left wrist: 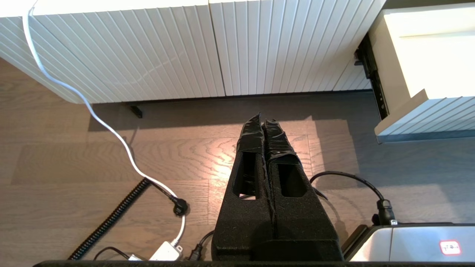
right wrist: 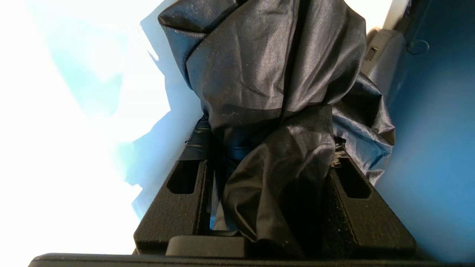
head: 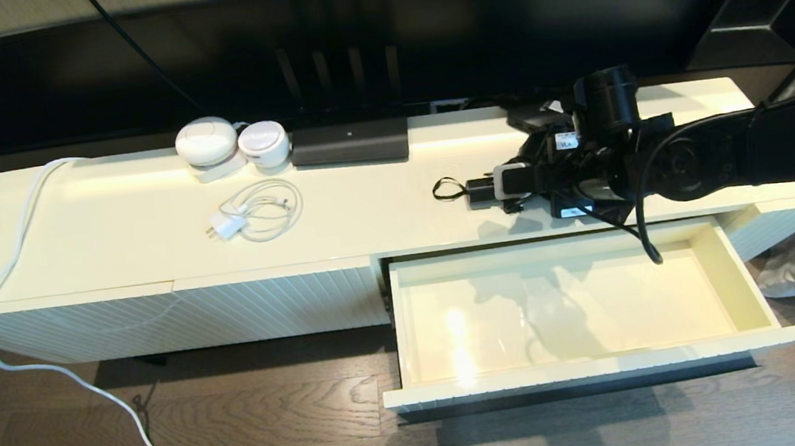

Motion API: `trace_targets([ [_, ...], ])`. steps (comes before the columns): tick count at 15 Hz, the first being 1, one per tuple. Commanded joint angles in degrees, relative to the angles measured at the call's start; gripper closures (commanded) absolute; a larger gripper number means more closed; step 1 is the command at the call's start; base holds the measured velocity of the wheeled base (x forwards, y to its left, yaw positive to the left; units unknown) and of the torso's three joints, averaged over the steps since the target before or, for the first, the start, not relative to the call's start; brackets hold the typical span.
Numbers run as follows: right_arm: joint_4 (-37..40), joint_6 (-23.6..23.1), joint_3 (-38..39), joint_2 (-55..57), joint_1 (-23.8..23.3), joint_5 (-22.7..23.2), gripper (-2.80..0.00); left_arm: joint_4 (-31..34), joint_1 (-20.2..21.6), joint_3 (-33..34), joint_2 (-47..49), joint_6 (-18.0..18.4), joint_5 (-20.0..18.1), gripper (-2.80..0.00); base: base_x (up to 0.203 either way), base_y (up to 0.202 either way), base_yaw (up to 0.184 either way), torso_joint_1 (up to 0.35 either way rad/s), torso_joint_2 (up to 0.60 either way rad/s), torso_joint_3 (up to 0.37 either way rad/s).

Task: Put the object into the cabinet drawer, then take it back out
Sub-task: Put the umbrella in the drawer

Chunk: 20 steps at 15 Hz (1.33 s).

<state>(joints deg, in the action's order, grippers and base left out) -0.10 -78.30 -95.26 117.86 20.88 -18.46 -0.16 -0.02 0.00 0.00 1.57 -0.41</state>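
Right gripper (right wrist: 259, 163) clamped across the umbrella (right wrist: 274, 85), glossy fabric bunched up between the 2 fingers (right wrist: 178, 193) and spilling past the tips. Gripped at the canopy rather than the handle, likely because the soft bulk gives the pads more to bite on. Over on the cabinet top (head: 382, 217), near its front edge, directly behind the open drawer (head: 569, 308). Handle end and thin wrist loop (head: 446, 189) poking out toward the middle of the cabinet top; fabric mostly hidden behind the arm from the head camera. Hard to tell whether resting on the surface or lifted just clear. Drawer pulled fully out, glossy interior bare, ready to receive. Looks like the carry forward and down into it comes next. Left gripper (left wrist: 264, 128) parked low in front of the cabinet's ribbed panel (left wrist: 185, 48), fingers pressed together on nothing. Charger (head: 252, 212) and black box (head: 350, 143) sitting close together, nearer the back edge.
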Motion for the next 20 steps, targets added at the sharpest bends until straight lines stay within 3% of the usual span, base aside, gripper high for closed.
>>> trace_targets([
  [1, -0.05, -0.45, 0.11, -1.57, 0.04, -0.17, 0.00, -0.02, 0.02, 0.09, 0.09, 0.01, -0.02, 0.00, 0.000, 0.000, 0.000, 0.000, 0.00, 0.000],
  [5, 0.02, -0.33, 4.12, -7.32, 0.84, -2.60, 0.00, -0.02, 0.02, 0.09, 0.09, 0.01, -0.02, 0.00, 0.000, 0.000, 0.000, 0.000, 0.00, 0.000],
  [11, 6.50, 1.72, 18.02, -20.38, 4.56, -5.16, 0.00, -0.02, -0.01, 0.09, 0.09, 0.01, -0.02, 0.00, 0.000, 0.000, 0.000, 0.000, 0.00, 0.000],
  [13, 9.62, 4.98, 21.12, -24.10, 6.79, -8.44, 0.00, -0.02, -0.01, 0.09, 0.09, 0.01, -0.02, 0.00, 0.000, 0.000, 0.000, 0.000, 0.00, 0.000],
  [15, 13.75, 11.38, 24.38, -26.19, 8.69, -10.50, 0.00, -0.02, 0.02, 0.09, 0.09, 0.01, -0.02, 0.00, 0.000, 0.000, 0.000, 0.000, 0.00, 0.000],
  [20, 14.69, 18.22, 35.81, -29.63, 9.69, -8.97, 0.00, -0.02, -0.06, 0.09, 0.09, 0.01, -0.02, 0.00, 0.000, 0.000, 0.000, 0.000, 0.00, 0.000],
])
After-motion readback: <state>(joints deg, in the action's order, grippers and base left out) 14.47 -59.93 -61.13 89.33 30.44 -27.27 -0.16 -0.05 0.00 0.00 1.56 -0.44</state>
